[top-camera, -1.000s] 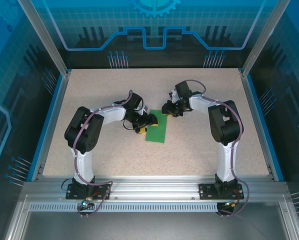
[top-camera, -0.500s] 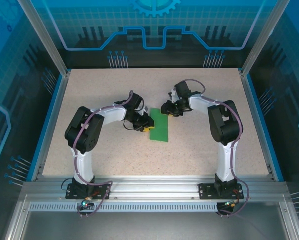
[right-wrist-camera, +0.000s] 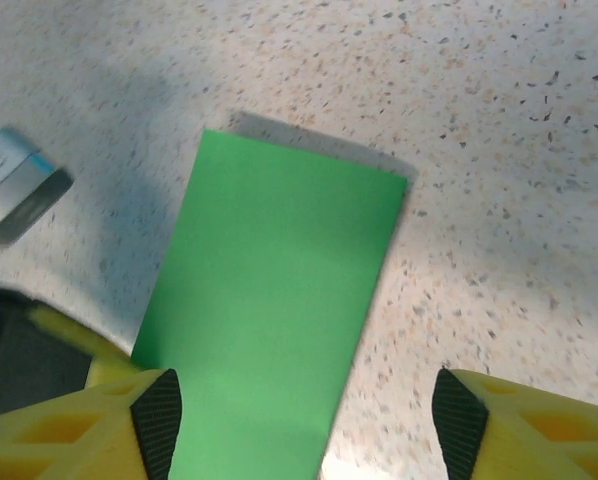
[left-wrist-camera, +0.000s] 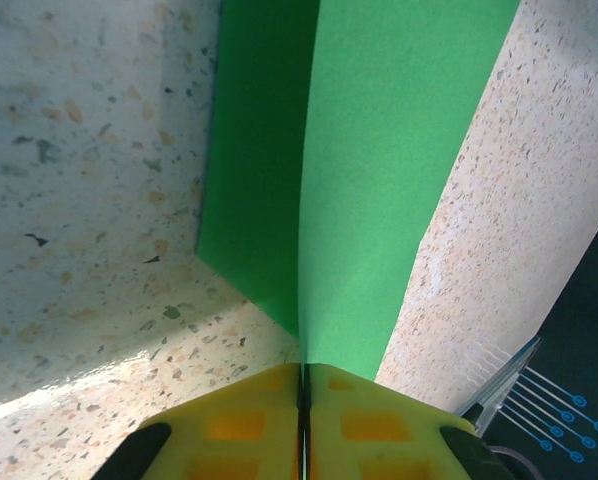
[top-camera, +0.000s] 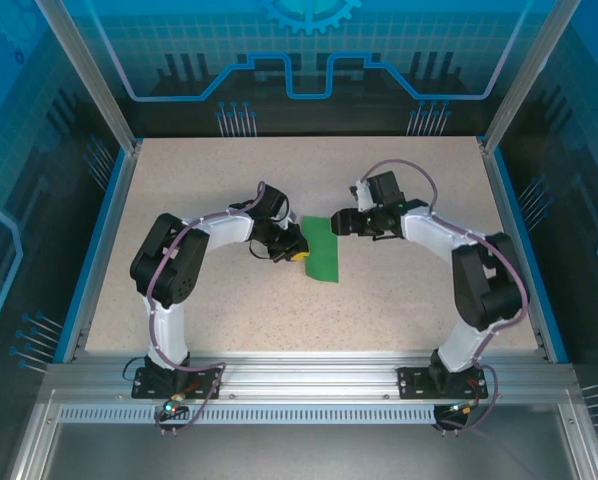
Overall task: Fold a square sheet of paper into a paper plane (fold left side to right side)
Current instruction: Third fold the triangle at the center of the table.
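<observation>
You have the square sheet of paper (top-camera: 320, 250) near the middle of the worktop (top-camera: 409, 290). It is folded over into a narrow green strip, with its long sides running from about 12 to 6 o'clock in the overhead view.

In the left wrist view the sheet (left-wrist-camera: 379, 180) shows two faces meeting along a straight crease. The face at 9 o'clock of the crease is darker and the face at 3 o'clock is brighter. The crease runs down to 6 o'clock and ends right at the seam between the yellow fingers.

Your left gripper (top-camera: 297, 251) sits at the sheet's 9 o'clock edge. Its jaws are pressed together with no gap you can see, and they pinch the paper's edge (left-wrist-camera: 304, 372).

Your right gripper (top-camera: 339, 222) hangs at about 1 o'clock of the sheet, close to its far corner. Whether it touches the paper cannot be told from above. From its own wrist camera the jaws stand wide apart (right-wrist-camera: 304, 400), one yellow finger at 7 o'clock and the other at 5 o'clock. The green strip (right-wrist-camera: 279, 290) lies flat between and beyond them, throwing a thin shadow along its far edge onto the speckled worktop. The right fingers grip nothing.
</observation>
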### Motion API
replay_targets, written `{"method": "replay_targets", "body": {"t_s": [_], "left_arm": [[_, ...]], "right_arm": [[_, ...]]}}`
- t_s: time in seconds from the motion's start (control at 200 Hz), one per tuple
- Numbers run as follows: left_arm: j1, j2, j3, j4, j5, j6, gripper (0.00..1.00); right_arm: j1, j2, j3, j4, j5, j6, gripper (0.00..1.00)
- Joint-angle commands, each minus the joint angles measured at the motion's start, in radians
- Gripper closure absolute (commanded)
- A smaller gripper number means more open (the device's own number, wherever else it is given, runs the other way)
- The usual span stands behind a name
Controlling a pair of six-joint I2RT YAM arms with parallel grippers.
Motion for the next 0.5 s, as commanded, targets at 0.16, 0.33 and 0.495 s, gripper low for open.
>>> {"method": "replay_targets", "body": {"t_s": [0.16,0.33,0.495], "left_arm": [[-0.007,0.02,-0.007,0.008,0.043,-0.053,0.91],[-0.007,0.03,0.005,-0.004,0.054,-0.058,0.91],[-0.007,0.031,0.009,-0.003,0.07,-0.063,0.9]], "right_arm": [[0.147,-0.197,-0.191,0.089,0.066,-0.158,0.21],[0.288,-0.222,-0.258,0.13,0.149,-0.233,0.14],[0.373,-0.203,-0.28,0.162,0.197,-0.293,0.12]]}}
